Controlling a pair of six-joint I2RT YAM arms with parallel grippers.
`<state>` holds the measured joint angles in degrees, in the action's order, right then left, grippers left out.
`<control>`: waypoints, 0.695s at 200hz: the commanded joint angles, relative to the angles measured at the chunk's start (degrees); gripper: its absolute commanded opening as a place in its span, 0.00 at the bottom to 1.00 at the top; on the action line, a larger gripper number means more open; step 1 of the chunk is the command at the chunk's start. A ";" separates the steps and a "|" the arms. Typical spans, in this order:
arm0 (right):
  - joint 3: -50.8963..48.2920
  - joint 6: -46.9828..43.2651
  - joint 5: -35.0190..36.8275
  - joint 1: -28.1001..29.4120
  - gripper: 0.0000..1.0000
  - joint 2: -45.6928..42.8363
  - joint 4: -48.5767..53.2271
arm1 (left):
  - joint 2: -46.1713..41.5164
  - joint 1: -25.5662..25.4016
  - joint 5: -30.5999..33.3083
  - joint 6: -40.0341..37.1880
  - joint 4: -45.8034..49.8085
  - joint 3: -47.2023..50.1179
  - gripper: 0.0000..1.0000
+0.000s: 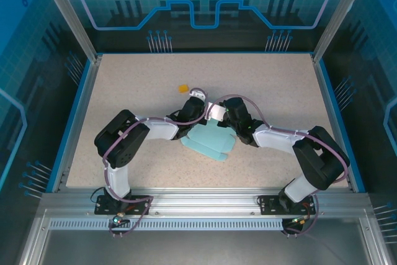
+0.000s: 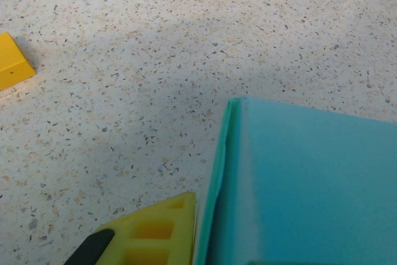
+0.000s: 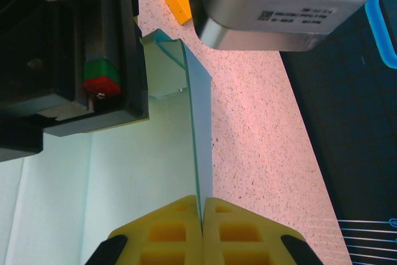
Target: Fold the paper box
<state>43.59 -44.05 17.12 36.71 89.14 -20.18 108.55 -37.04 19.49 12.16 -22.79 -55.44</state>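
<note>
My right gripper (image 3: 202,218) is clamped on the paper box (image 3: 200,128). Its two yellow fingertips (image 3: 155,235) are pressed together, with the thin edge of an upright light blue panel pinched between them. From there the panel rises on edge, away from the wrist camera, and a pale flat sheet of the same card spreads out to its left.

The jaws of my left gripper (image 2: 183,231) are nearly closed. Its wrist camera gives me one yellow finger (image 2: 155,235) at the bottom, just beside a raised edge of the card (image 2: 310,184), and whether it is touching I cannot say. In the right wrist view, the left arm's black body and a grey camera housing (image 3: 279,13) sit over the far end of the upright panel.

From above, the box (image 1: 208,144) lies near the middle of the speckled table (image 1: 124,79), a little toward the arms. It is between the two wrists and partly under them, and both arms reach inward to meet over its far edge.

A small orange bit (image 1: 183,88) rests on the table beyond the box, near the left wrist and apart from the card.
</note>
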 commanded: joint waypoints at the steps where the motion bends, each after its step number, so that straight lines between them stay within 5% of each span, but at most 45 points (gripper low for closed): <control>1: -0.81 2.52 -4.70 1.00 0.00 -4.11 2.00 | 0.15 5.14 10.52 2.26 0.02 0.96 0.11; 139: 1.80 3.27 -0.87 -0.84 0.00 -3.36 2.91 | -5.02 5.21 -2.97 -1.69 -2.44 7.31 0.46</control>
<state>43.62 -41.95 16.01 36.58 88.07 -18.92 104.71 -34.33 14.50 10.44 -26.28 -50.06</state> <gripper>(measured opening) 0.067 0.436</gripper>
